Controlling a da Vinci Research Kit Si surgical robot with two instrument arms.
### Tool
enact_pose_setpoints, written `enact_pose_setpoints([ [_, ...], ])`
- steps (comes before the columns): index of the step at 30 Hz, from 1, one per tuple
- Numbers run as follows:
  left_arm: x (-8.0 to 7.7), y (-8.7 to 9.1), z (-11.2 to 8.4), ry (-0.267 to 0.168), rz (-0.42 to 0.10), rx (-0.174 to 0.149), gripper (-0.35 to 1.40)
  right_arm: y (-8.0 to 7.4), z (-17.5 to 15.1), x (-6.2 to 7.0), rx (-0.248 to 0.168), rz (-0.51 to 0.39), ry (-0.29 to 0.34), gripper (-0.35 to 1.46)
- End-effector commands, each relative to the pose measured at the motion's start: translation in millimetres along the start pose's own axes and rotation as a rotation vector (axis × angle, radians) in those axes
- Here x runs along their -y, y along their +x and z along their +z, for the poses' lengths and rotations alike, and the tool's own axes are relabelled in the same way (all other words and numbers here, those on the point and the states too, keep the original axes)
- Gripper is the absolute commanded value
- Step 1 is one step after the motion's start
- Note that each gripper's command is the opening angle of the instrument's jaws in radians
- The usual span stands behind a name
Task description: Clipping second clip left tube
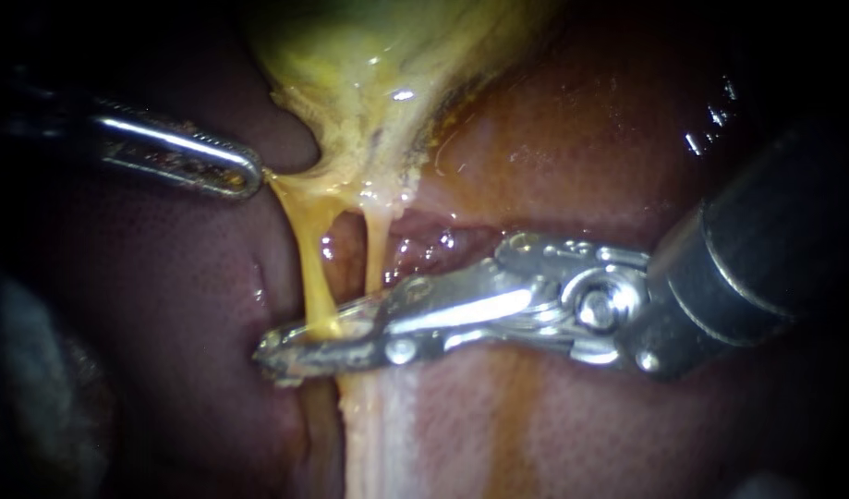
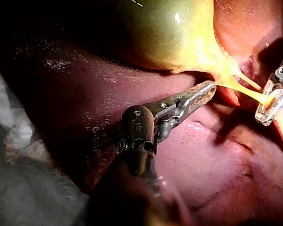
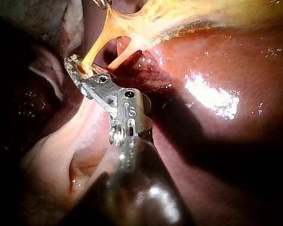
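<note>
My silver right instrument [image 1: 281, 344]: jaws pinching the thin yellow left tube [image 1: 313, 268].
The tube runs taut from the yellow-green gallbladder [image 1: 369, 65] over dark red liver [image 1: 165, 305]; my steel left instrument [image 1: 250, 176] pinches the gallbladder's edge.

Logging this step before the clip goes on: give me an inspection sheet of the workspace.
Surface: liver, wet and glossy.
Job's things: gallbladder; left tube and right tube stretch from it, apart.
Clutter: nothing seen.
Instruments: left instrument grips the gallbladder's neck; right instrument has its tip at the left tube.
Cables: nothing seen.
Surroundings: pale cloth beside the liver.
</note>
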Motion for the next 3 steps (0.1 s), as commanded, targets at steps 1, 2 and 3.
enact_pose_setpoints([
  [1, 0.0, 0.0, 0.0, 0.0, 0.0, 0.0, -0.35, -0.1, 0.0, 0.0, 0.0, 0.0, 0.0, -0.35],
  [2, 0.0, 0.0, 0.0, 0.0, 0.0, 0.0, -0.35, -0.1, 0.0, -0.1, 0.0, 0.0, 0.0, -0.35],
  [3, 0.0, 0.0, 0.1, 0.0, 0.0, 0.0, -0.35, -0.1, 0.0, -0.1, 0.0, 0.0, 0.0, -0.35],
])
